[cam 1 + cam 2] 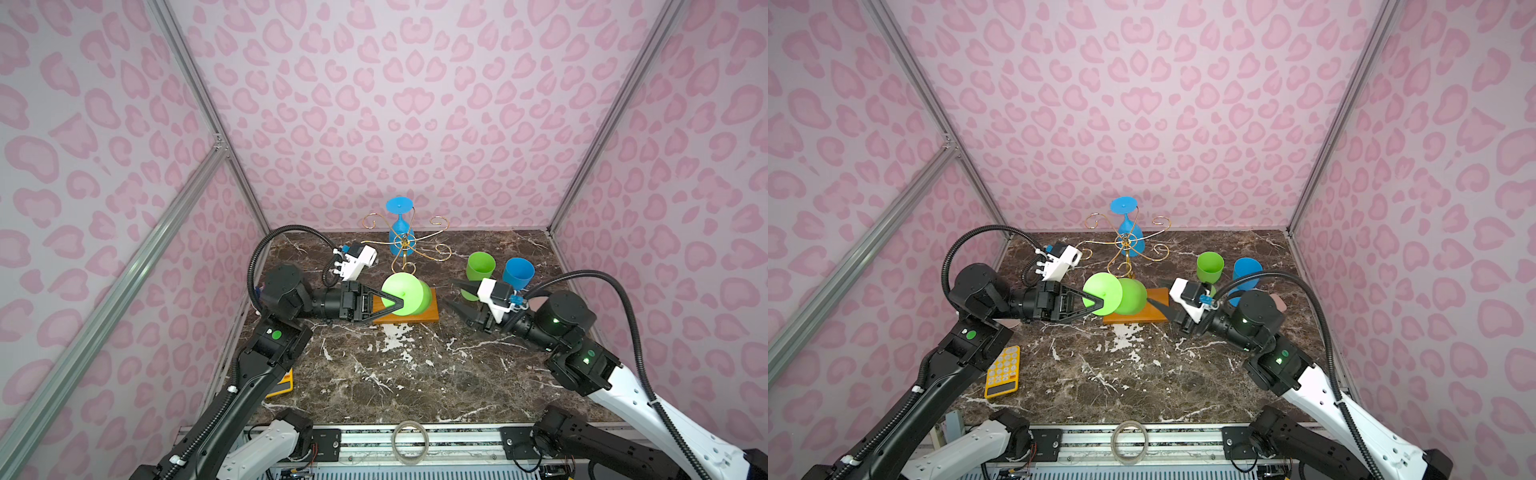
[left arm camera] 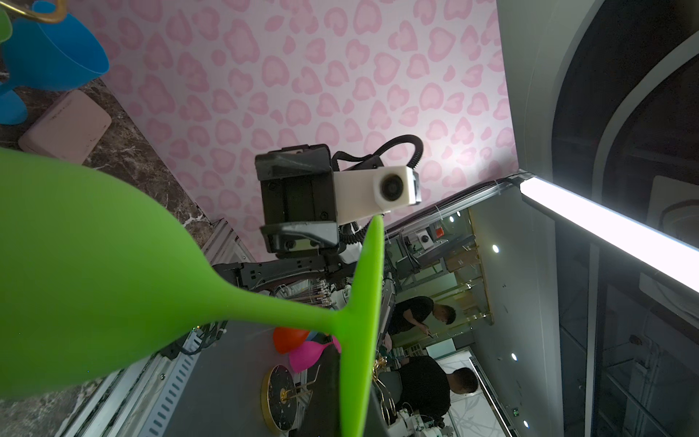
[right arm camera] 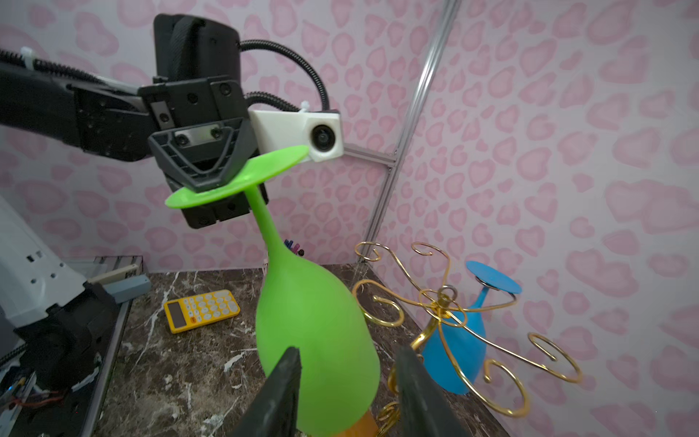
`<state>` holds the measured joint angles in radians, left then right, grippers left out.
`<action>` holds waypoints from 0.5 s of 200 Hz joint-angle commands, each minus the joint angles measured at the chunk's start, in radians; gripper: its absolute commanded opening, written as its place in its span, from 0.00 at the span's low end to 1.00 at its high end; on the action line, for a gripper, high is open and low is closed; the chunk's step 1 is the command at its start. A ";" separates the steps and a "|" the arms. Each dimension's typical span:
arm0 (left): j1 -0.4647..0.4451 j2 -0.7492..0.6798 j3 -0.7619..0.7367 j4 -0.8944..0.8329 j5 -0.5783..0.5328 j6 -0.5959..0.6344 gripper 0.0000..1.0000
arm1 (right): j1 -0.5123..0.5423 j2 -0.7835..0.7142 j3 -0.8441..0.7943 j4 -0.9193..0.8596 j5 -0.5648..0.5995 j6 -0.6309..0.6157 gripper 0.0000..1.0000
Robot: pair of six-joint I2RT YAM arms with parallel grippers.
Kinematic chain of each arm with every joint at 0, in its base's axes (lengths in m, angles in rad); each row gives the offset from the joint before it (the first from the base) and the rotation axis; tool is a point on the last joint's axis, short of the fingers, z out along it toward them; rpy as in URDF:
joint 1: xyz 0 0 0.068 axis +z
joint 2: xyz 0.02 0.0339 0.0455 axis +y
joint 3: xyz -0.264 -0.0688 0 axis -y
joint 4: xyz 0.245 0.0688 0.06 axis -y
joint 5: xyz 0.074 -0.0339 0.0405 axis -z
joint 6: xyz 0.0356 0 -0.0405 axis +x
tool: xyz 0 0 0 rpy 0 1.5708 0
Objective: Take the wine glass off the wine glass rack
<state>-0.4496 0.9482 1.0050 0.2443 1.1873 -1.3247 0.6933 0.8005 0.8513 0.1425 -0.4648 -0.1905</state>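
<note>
- Our left claw (image 1: pixel 401 305) is clamped on the round foot of the green glass (image 1: pixel 417 299). The right wrist view shows one finger above the disc and one below it (image 3: pixel 215 193).
- The green glass (image 3: pixel 314 340) hangs tilted from that grip, foot up and bowl down. It is off the rack's (image 1: pixel 405 243) gold scroll arms and just beside them on the near side.
- Its bowl sits over the rack's wooden base (image 1: pixel 430 318). We cannot tell whether the rim touches the wood.
- Our right claw (image 1: pixel 453 294) stands open and holds nothing. In both top views its tips point at the bowl from the right with a gap between them and it.
- In the right wrist view its two fingers (image 3: pixel 287 393) frame the lower bowl.
- A blue glass (image 1: pixel 401 235) hangs upside down on the far side of the rack, its foot resting on the wire.
- A second green glass (image 1: pixel 481 268) and a second blue glass (image 1: pixel 518 272) stand upright side by side on the table (image 1: pixel 395 374), right of the rack.
- A yellow calculator (image 1: pixel 1003 372) lies by our left arm, well apart from the rack.
</note>
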 commanded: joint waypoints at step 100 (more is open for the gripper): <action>-0.001 -0.047 0.139 0.369 0.016 -0.063 0.04 | -0.189 0.055 -0.126 0.676 -0.368 0.839 0.44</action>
<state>-0.4473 0.9112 1.1366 0.5507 1.2053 -1.3933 0.4973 0.8490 0.7212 0.7055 -0.7872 0.5346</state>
